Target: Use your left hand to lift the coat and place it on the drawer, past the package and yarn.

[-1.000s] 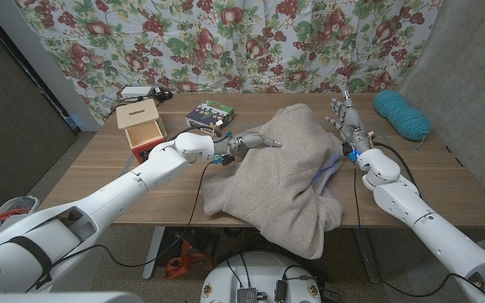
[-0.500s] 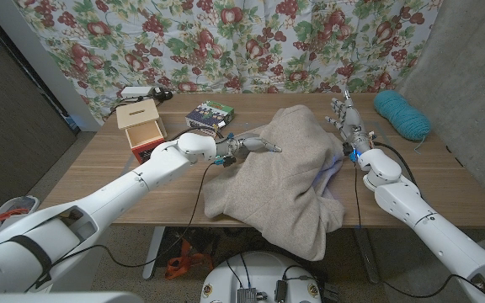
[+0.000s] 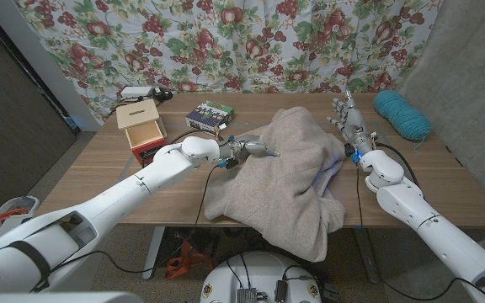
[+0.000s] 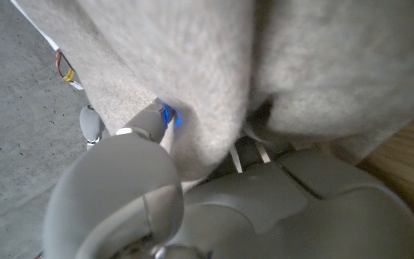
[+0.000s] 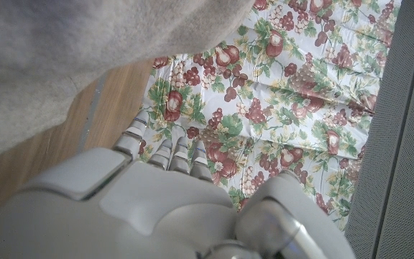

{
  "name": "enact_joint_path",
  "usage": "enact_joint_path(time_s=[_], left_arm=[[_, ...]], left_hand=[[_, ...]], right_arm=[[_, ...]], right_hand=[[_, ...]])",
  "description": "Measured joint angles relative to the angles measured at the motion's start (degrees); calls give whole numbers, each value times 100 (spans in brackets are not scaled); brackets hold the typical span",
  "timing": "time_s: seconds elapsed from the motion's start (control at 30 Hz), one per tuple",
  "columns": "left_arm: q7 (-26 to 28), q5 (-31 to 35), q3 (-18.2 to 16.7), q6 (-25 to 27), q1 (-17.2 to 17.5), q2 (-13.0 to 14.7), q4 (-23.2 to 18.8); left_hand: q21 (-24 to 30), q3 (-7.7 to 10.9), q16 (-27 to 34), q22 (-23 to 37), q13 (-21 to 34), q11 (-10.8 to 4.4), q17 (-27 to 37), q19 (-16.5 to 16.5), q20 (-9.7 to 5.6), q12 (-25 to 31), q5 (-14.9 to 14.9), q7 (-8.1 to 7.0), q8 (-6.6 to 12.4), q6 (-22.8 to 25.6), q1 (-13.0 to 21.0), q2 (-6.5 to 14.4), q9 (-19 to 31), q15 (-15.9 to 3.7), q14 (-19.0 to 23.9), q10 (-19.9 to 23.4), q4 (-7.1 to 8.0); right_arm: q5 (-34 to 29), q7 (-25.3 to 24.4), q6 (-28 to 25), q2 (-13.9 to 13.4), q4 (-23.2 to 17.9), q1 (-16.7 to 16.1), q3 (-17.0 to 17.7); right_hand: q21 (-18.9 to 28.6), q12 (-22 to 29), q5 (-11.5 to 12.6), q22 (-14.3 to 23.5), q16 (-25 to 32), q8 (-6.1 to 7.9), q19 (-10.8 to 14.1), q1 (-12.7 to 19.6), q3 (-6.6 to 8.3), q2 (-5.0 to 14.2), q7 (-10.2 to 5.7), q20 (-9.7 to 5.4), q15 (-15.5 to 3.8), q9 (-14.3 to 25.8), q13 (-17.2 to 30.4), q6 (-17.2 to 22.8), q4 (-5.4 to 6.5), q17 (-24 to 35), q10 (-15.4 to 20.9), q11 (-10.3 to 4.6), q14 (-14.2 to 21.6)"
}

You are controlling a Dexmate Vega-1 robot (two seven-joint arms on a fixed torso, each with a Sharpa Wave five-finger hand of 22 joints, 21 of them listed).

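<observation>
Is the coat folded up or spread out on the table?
Spread out, rumpled: the coat covers the table's middle and hangs over its near edge.

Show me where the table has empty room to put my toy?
Bare wood lies in front of the wooden drawer box, left of the coat, and in front of the teal yarn. The middle is crowded: coat, left robot hand.

My left hand lies against the coat, its fingers pressed into the cloth. Behind those fingers sits the package, and out to their left the drawer. My right hand stands just beside the coat's far edge, the yarn beyond its fingers.
</observation>
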Motion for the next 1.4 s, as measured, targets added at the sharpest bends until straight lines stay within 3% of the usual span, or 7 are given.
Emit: enact_joint_path(time_s=[0.3,0.53,0.73,0.9,1.0,1.2,1.4], left_arm=[[231,-66,-18,175,55,-43,-65],[337,-124,-36,253,83,-64,-101],[462,-238,-99,272,162,-107,-108],[588,-304,-147,223,237,-145,-108],[711,-328,-190,159,317,-177,-111],[972,-331,-256,121,451,-211,-190],[1297,-321,-292,103,535,-236,-219]], left_hand=[[625,51,634,354,497,-85,598,274,-156,339,-20,74,45,134,782,10,115,-327,489,271,11],[1354,-201,1585,838,1197,-202,1595,221,-209,917,-41,116,67,339,1204,-31,217,-335,873,715,160],[2045,-680,2510,1160,2055,-312,2412,294,-282,1680,-279,106,65,690,1190,107,370,-348,1087,1109,611],[2691,-736,3108,1433,2817,-374,2744,429,-372,2328,-363,76,65,1063,1082,135,535,-376,1275,1233,768],[3232,-712,3508,1649,3290,-481,2913,654,-485,2702,-379,-31,30,1243,1084,133,655,-381,1459,1336,743],[4505,-901,4216,2095,4375,-693,3058,1050,-997,3519,-375,-166,-35,1696,1220,-5,941,-427,2113,1444,474],[5348,-937,4675,2180,4753,-867,3140,1436,-1085,4105,-251,-231,-36,2067,1297,-91,1190,-375,2638,1558,215]], right_arm=[[5,-19,12,-39,-68,-68,42],[21,-29,22,-61,-106,-111,68],[24,-29,43,-74,-126,-137,83],[24,-29,45,-88,-152,-151,93],[23,-29,45,-102,-180,-162,99],[11,-38,39,-125,-222,-176,109],[-6,-45,9,-137,-270,-178,109]], right_hand=[[0,0,0,0,0,0,0,0,-25,0,0,0,0,0,0,0,-25,0,0,0,0],[0,0,0,0,0,-33,0,0,-25,0,0,0,0,0,0,0,-25,0,0,0,0],[0,0,0,0,0,-33,0,0,-25,0,0,0,0,0,0,0,-25,0,0,0,0],[0,0,0,0,0,-33,0,0,-25,0,0,0,0,0,0,0,-25,0,0,0,0],[0,0,0,0,0,-32,0,0,-25,0,0,0,0,0,0,0,-25,0,0,0,0],[0,0,0,0,0,-32,0,0,-24,0,0,0,0,0,0,0,-25,0,0,0,0],[0,0,0,0,0,-32,0,0,-24,0,0,0,0,0,0,0,-25,0,0,0,0]])
